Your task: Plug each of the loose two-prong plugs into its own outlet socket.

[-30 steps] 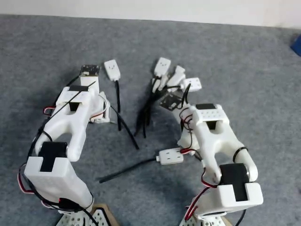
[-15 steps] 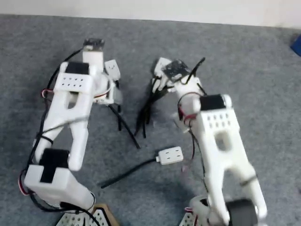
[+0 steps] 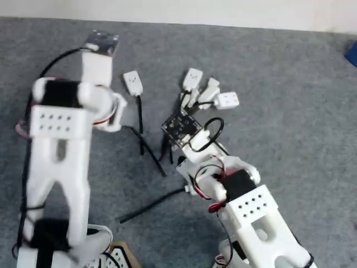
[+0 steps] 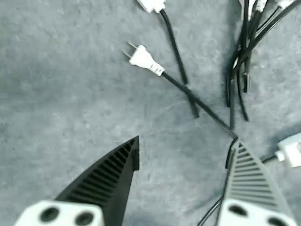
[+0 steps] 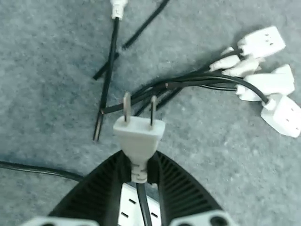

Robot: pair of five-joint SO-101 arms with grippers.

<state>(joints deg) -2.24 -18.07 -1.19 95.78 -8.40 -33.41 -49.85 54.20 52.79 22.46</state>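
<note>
Carrying a plug (image 5: 138,133) pinched in the right end effector (image 5: 139,157), left end effector (image 4: 186,141) spread; next, probably aligning it with a socket (image 5: 262,42).

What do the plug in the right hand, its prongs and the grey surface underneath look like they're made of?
Plug: probably white moulded plastic; smooth, matte body.
Prongs: metal; thin flat blades with a dull shine.
Surface: likely felt or low-pile carpet; grey, fuzzy, mottled.
</note>
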